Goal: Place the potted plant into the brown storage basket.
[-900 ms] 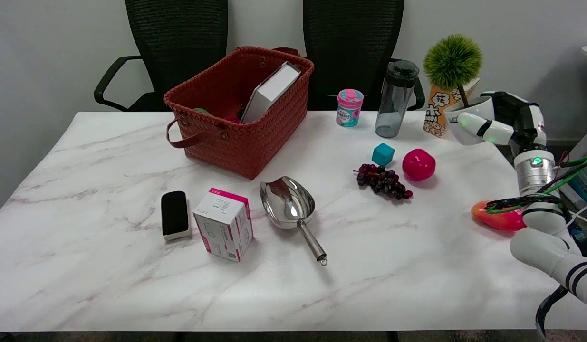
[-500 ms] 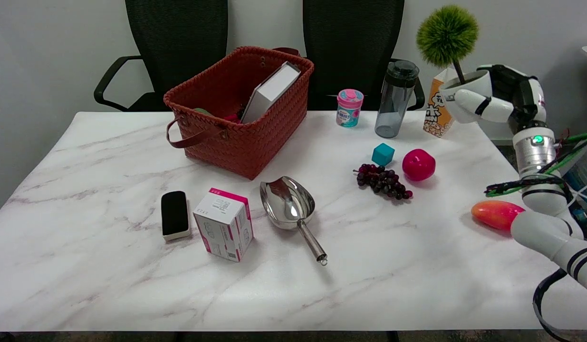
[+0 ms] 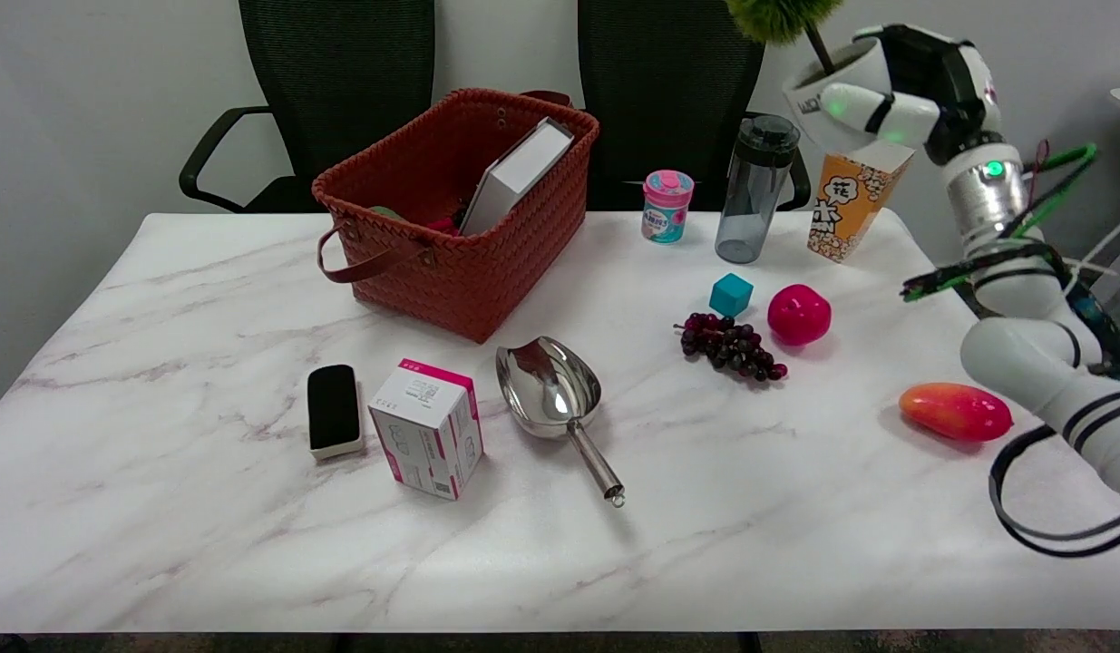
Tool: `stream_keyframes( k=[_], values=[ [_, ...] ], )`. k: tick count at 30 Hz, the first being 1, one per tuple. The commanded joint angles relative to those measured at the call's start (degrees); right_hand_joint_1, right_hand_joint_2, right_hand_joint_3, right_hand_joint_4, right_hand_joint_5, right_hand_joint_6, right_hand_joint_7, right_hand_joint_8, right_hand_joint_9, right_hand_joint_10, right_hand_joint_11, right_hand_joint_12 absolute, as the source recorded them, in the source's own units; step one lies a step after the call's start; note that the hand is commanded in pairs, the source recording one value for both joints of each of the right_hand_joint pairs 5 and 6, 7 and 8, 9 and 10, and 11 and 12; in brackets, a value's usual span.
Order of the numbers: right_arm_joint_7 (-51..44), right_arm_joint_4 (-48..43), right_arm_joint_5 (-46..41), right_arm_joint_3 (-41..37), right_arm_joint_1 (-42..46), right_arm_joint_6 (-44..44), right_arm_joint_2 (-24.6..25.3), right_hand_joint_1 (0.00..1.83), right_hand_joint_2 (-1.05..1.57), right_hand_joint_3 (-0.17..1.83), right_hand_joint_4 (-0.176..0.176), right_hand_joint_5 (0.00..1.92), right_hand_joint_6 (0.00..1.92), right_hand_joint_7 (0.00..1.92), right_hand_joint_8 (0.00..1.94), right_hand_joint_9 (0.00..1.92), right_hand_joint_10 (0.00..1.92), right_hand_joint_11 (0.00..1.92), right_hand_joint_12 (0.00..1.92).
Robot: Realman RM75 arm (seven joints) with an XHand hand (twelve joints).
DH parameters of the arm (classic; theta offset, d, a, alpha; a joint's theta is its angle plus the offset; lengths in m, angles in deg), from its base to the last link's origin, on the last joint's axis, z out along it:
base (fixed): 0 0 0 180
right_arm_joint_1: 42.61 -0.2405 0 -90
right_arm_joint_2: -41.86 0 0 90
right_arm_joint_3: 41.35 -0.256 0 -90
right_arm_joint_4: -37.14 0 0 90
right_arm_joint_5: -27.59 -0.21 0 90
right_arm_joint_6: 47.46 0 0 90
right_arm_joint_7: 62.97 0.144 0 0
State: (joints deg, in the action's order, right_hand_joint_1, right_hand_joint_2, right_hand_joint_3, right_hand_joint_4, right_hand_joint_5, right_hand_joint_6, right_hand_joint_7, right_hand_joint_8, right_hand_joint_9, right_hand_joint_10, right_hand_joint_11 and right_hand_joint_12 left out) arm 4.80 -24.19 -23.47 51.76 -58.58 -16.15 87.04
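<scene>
My right hand (image 3: 913,91) grips the white pot of the potted plant (image 3: 836,77) high in the air at the upper right, above the popcorn box. The plant's green ball top (image 3: 782,16) is partly cut off by the picture's top edge and the plant leans to the left. The brown woven storage basket (image 3: 460,213) stands at the back left of the table, holding a white box that leans against its right wall and some smaller items. The hand is far to the right of the basket.
Between hand and basket stand a dark water bottle (image 3: 757,186), a pink-lidded tub (image 3: 667,206) and a popcorn box (image 3: 850,204). A teal cube (image 3: 731,295), red apple (image 3: 798,314), grapes (image 3: 730,345), mango (image 3: 955,412), metal scoop (image 3: 553,395), pink box (image 3: 428,427) and black eraser (image 3: 333,409) lie nearer.
My right hand has lifted the potted plant well above the table and carried it a little to the left. The popcorn box behind it now shows fully.
</scene>
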Motion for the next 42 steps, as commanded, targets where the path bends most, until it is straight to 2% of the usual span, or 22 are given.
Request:
stream_keyframes(
  k=[1,8,12,21,29,42],
  values=[
    [8.97,-6.09,10.72,9.50,-19.25,-15.13,-0.83,1.19,0.68,0.57,0.000,0.78,0.78,1.14,1.14,1.04,1.04,0.66,0.66],
    [9.47,-1.73,10.08,20.83,-32.35,-20.65,3.86,1.19,0.69,0.57,0.000,0.78,0.78,1.15,1.15,1.04,1.04,0.66,0.66],
    [9.61,3.06,10.08,25.97,-38.85,-24.12,9.76,1.19,0.70,0.57,0.000,0.78,0.78,1.15,1.15,1.04,1.04,0.67,0.67],
    [9.13,15.56,10.26,31.65,-48.17,-28.69,21.59,1.19,0.71,0.57,0.000,0.78,0.78,1.16,1.16,1.04,1.04,0.67,0.67],
    [9.05,22.34,10.65,34.41,-52.27,-31.31,28.81,1.18,0.72,0.57,0.000,0.78,0.78,1.16,1.16,1.04,1.04,0.68,0.68],
    [8.90,25.46,10.72,35.13,-52.28,-34.77,35.46,1.17,0.77,0.57,0.000,0.79,0.79,1.17,1.17,1.05,1.05,0.69,0.69]
  ],
)
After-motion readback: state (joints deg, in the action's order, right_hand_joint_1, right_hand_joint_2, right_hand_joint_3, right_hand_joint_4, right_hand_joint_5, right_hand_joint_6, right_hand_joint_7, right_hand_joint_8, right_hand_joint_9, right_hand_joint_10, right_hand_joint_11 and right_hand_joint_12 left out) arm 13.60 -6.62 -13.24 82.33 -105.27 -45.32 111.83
